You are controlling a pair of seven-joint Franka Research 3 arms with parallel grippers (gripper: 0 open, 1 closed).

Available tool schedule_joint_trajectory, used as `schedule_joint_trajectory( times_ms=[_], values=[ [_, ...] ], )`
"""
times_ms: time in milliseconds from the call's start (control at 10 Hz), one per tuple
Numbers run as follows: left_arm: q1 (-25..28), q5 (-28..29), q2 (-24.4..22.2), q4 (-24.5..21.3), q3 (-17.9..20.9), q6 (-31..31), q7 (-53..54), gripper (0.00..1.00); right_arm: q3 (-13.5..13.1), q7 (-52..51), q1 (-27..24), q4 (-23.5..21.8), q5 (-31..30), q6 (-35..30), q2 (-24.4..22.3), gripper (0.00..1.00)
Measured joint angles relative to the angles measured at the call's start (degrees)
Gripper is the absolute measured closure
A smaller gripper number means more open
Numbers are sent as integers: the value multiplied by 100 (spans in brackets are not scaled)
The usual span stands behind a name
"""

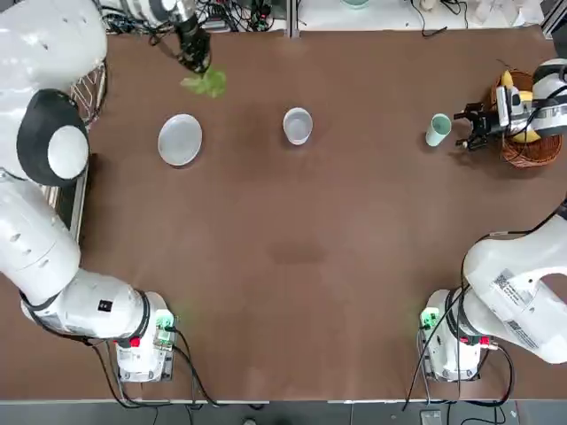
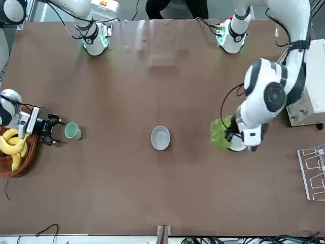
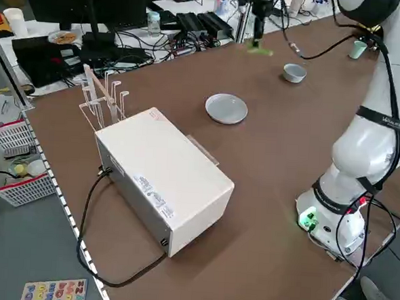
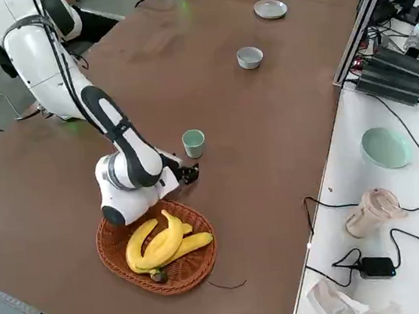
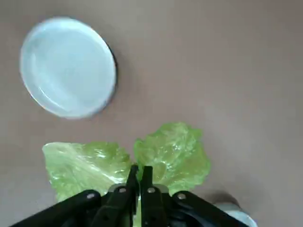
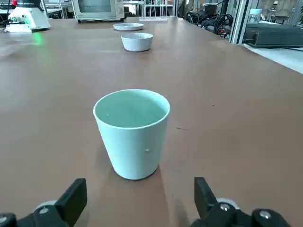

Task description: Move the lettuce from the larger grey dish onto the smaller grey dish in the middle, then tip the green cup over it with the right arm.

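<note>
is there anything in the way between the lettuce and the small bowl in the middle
Nothing visible. The left gripper holds the lettuce off the plate; only bare table lies before the small bowl.

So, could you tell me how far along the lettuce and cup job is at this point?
Done: the lettuce is off the larger grey dish, which lies bare. In hand: the left tool is shut on the lettuce, held above the table beyond that dish. Left: setting it in the smaller grey dish, then tipping the green cup; the right tool waits open beside the upright cup.
</note>
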Motion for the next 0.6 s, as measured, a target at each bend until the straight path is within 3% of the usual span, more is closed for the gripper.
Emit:
schedule_joint_trajectory(
  times_ms=[300,600],
  values=[
    [-905,-1,877,933,-45,71,-802,95,71,-6,3,15,36,5,0,0],
    [-1640,-1,1758,1459,-17,1097,-1445,95,109,-73,28,11,84,30,35,0]
  ],
)
